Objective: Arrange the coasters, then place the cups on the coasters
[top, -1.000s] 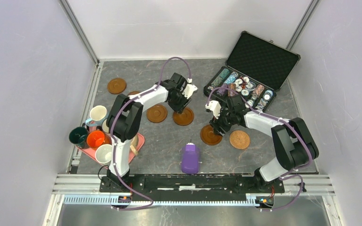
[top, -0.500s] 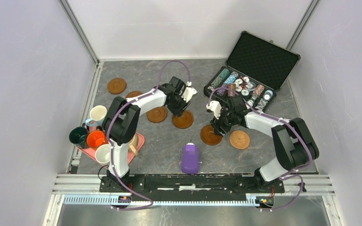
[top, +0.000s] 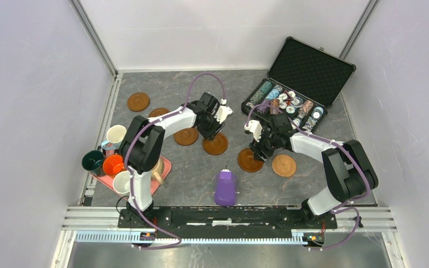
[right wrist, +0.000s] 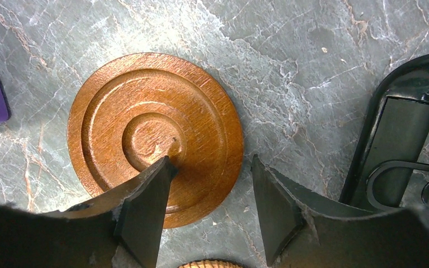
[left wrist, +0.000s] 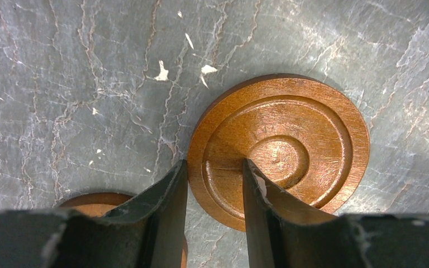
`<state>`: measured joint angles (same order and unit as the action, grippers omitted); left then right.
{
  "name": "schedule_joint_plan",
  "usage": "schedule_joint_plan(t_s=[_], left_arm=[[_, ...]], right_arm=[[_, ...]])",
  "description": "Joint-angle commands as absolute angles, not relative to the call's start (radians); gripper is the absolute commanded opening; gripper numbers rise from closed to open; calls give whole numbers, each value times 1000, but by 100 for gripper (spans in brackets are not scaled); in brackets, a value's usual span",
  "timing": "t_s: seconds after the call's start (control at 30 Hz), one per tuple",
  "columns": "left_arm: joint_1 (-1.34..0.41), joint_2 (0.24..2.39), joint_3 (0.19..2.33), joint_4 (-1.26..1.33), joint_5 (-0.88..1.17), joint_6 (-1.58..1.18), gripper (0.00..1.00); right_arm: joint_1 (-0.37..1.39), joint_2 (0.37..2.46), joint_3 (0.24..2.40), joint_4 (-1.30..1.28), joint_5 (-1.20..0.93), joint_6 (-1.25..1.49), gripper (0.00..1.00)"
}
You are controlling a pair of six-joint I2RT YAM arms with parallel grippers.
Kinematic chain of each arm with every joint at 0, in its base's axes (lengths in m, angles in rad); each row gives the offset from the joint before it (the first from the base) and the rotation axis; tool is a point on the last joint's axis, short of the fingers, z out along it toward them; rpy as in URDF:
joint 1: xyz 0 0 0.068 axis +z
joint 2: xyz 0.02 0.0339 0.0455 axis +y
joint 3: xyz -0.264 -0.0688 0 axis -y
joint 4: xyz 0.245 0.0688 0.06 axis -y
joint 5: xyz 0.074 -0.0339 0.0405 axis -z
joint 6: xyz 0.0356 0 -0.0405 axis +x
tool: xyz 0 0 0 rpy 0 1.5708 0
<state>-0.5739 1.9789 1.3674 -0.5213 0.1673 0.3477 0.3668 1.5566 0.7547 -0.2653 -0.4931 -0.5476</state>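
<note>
A: Left side first. The left jaws are clamping the rim of the centre coaster [top: 215, 144]. One finger [left wrist: 165, 212] is sitting outside the edge and the other on the inner ring. Against a second ago, this coaster is lying lower in the overhead frame. The left elbow is swinging toward the left edge with it.

B: Lifting it, or dragging it across the counter [top: 190, 167]?

A: Dragging it.

B: Right side. The right jaws are standing apart, though narrower than a second ago. They are straddling the rim of the lower coaster [top: 249, 160], with one finger over its middle ring and the other past the edge. A sliver of stone is showing between that finger and the rim. This coaster is staying where it was, just right of frame centre, between the purple device [top: 225, 188] and the patterned coaster [top: 284, 165].

A: And the cups [top: 113, 165]?

B: They are sitting clustered at the left edge of the frame, on and beside the pink tray [top: 166, 166], unmoved.
</note>
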Motion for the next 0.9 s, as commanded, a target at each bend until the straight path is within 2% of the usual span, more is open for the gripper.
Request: schedule_joint_plan(t_s=[0.0, 0.2, 0.43, 0.6, 0.87], left_arm=[[-582, 1967, 1334, -648, 164, 400, 43], [-581, 1963, 1362, -665, 160, 392, 48], [-575, 1928, 1437, -718, 146, 360, 65], [-562, 1882, 1483, -746, 157, 331, 73], [-526, 1803, 1493, -811, 227, 316, 83]], right_arm=[[377, 1564, 732, -398, -493, -567, 61], [377, 1557, 738, -403, -504, -565, 64], [366, 1532, 837, -422, -519, -525, 73], [320, 1505, 948, -470, -546, -520, 75], [150, 1406, 910, -667, -500, -741, 73]])
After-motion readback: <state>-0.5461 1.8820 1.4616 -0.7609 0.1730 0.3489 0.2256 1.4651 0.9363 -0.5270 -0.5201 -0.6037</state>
